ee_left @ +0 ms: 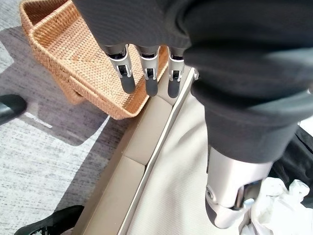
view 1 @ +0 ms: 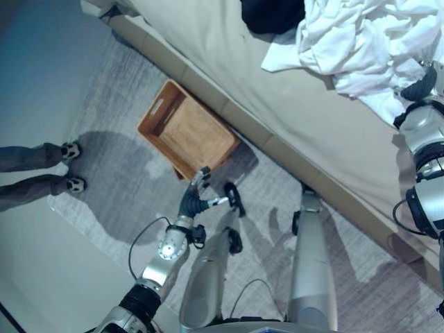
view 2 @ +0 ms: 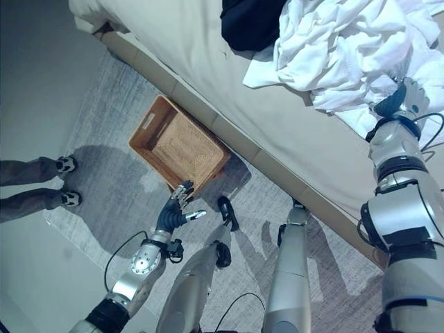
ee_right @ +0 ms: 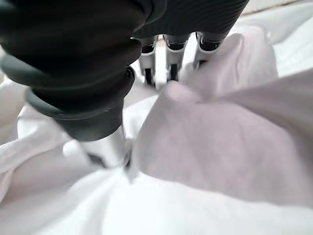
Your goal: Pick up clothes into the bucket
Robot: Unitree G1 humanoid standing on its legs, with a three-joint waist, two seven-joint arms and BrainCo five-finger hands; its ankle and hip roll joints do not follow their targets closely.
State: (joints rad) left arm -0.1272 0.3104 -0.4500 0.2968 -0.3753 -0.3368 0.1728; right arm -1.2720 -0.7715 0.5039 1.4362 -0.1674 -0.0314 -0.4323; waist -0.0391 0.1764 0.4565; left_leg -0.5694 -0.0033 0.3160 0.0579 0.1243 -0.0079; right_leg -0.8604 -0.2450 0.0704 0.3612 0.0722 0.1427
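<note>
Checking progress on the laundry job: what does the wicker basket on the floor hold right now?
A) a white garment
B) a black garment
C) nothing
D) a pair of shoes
C: the wicker basket beside the bed shows only its bare woven bottom, while the white clothes and the black garment lie on the bed.

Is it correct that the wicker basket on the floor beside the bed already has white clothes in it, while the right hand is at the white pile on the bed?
Not quite: the wicker basket is empty, as the left eye view shows. The rest holds: it stands on the floor beside the bed, and the right hand is at the white pile.
</note>
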